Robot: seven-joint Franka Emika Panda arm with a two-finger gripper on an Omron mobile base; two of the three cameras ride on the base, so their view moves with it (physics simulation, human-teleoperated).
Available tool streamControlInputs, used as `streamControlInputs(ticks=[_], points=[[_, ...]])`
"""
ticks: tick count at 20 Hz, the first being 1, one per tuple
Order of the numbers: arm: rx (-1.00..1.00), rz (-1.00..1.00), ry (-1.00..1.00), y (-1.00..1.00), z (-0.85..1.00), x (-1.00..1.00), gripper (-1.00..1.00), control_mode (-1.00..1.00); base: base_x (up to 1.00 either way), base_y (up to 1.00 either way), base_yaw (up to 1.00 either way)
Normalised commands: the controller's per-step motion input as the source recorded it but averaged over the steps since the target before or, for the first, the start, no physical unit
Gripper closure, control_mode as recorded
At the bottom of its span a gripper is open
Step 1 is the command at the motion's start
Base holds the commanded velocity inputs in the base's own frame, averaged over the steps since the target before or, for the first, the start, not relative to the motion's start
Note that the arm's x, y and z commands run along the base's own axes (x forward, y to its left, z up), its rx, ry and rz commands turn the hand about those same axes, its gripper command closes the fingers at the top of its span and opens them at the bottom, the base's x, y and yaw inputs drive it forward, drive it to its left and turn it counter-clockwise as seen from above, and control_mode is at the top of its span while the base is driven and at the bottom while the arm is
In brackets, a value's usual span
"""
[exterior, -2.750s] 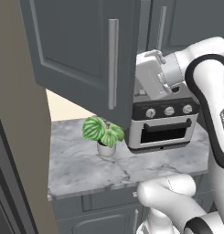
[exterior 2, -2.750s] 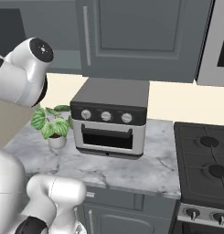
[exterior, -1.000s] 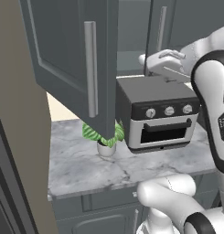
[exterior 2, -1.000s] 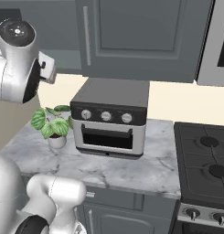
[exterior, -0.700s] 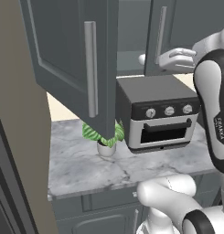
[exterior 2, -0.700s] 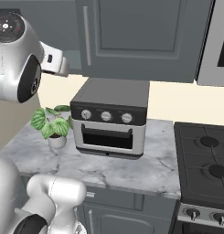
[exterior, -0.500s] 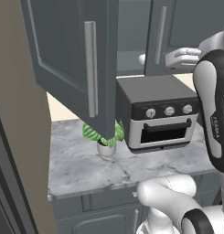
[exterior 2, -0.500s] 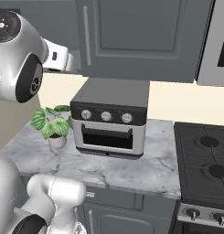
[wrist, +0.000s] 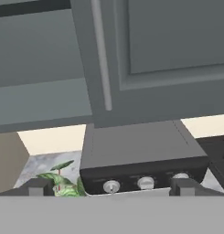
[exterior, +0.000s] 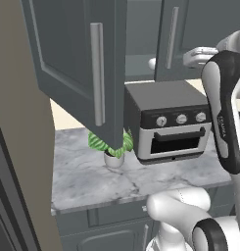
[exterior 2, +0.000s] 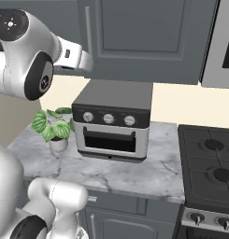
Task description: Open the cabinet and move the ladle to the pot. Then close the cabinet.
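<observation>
The cabinet (exterior: 72,73) hangs on the wall with its left door swung wide open toward me. Its right door (exterior 2: 144,37) is shut, and its silver bar handle (wrist: 100,59) runs down the hand view. My gripper (wrist: 112,186) is open, fingertips far apart with nothing between them. It hovers in front of the right door (exterior: 192,54), above the toaster oven, and sits at the end of the arm (exterior 2: 88,60). A small pale round thing (exterior: 152,62) sits on the cabinet shelf; I cannot tell if it is the ladle. The pot is out of view.
A black toaster oven (exterior 2: 111,121) stands on the marble counter (exterior 2: 134,172) under the cabinet. A potted green plant (exterior 2: 55,128) is to its left. A stove with burners (exterior 2: 214,158) lies at the right. The open door overhangs the counter's left part.
The left cabinet door has swung open since the earliest frames. Over the last second my open gripper has drifted right, across the front of the right door.
</observation>
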Motion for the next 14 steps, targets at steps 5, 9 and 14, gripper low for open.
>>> streamControlInputs(ticks=[5,9,14], points=[[0.00,0.00,-0.06,-0.01,0.00,0.36,-1.00,-1.00,0.00,0.00,0.00],[0.00,0.00,-0.07,0.00,0.00,0.37,-1.00,-1.00,0.00,0.00,0.00],[0.00,0.00,-0.03,0.00,0.00,0.47,-1.00,-1.00,0.00,0.00,0.00]])
